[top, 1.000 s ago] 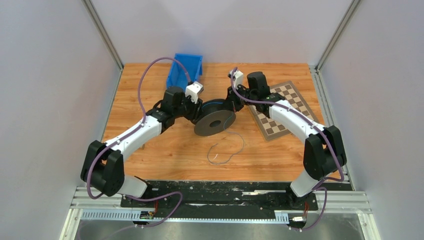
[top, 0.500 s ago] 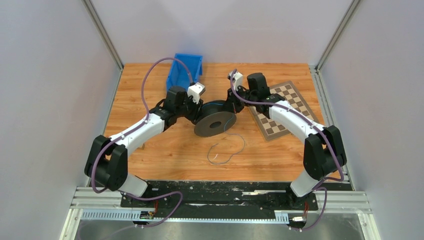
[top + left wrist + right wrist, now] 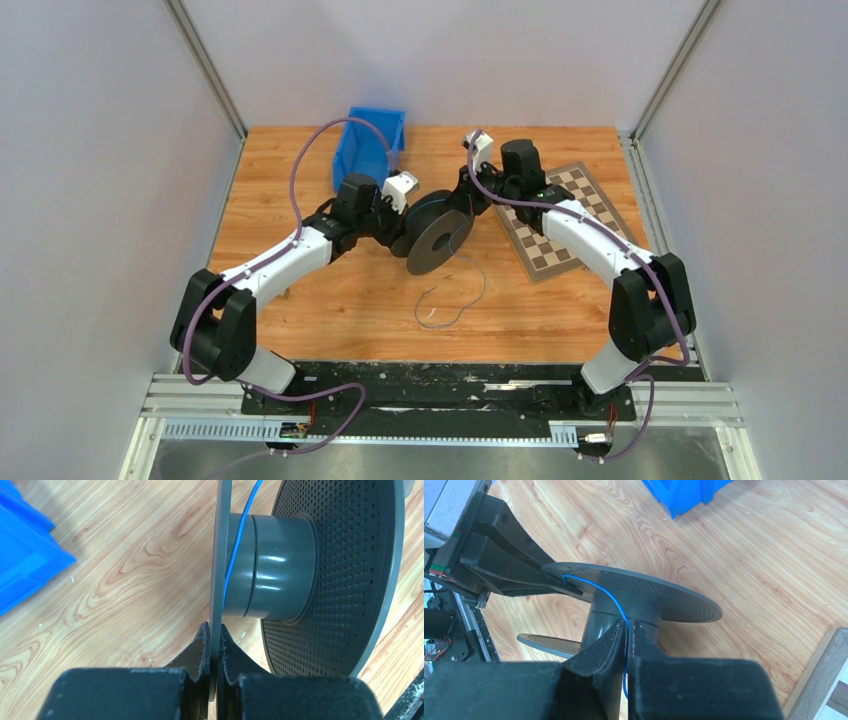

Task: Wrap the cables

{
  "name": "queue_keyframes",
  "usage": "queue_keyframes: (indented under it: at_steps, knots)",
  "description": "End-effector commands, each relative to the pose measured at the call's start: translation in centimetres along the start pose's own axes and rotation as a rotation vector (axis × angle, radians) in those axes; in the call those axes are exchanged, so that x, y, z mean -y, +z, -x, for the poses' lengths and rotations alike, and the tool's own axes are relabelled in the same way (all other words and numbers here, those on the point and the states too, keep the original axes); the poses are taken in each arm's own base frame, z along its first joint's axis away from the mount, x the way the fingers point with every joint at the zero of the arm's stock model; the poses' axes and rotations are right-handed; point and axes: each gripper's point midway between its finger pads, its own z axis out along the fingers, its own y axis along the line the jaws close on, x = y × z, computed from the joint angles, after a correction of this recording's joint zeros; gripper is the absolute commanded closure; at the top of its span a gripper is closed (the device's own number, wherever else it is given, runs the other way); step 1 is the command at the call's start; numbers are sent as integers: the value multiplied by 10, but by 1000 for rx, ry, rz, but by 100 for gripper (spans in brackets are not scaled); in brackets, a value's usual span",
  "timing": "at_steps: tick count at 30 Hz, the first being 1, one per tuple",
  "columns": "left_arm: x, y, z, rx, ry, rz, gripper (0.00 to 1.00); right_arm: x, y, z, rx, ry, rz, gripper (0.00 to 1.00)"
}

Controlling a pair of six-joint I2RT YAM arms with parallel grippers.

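Grey-blue wire (image 3: 243,530) is winding on: we have tipped the spool (image 3: 438,238) upright; our left hand (image 3: 215,635) clamps its flange, our right hand (image 3: 627,630) pinches the wire, slack looped toward the table's (image 3: 330,300) near edge.

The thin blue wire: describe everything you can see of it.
The wire is thread-thin, blue and flexible, and looks plastic-coated. One stretch lies across the grey hub of the spool, beside the flange that the left gripper pinches. From there it arcs into the right gripper, whose shut fingers clamp it. The rest drops to the wooden table and lies in one loose open loop in front of the spool.
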Motion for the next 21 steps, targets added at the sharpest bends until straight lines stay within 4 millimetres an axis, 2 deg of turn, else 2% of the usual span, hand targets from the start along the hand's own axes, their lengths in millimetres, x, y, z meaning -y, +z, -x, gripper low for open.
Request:
queue_keyframes:
  at_steps: [1,3,7,12,16,21]
  knots:
    - [-12,-11,28,87,-46,61,100,-14,-5,-15,-52,60,26,93]
    - [-12,-15,30,102,-43,69,100,-14,-4,-17,-58,71,31,90]
    - [-11,-20,35,121,-83,78,100,-19,-10,-11,-45,85,28,70]
    - [-18,-39,43,144,-144,155,100,-31,-34,16,31,72,5,51]
    - [-29,-65,49,181,-211,260,100,-44,-56,33,109,35,0,33]
    - [-33,-94,58,223,-316,257,100,-62,-68,28,218,-22,72,29]
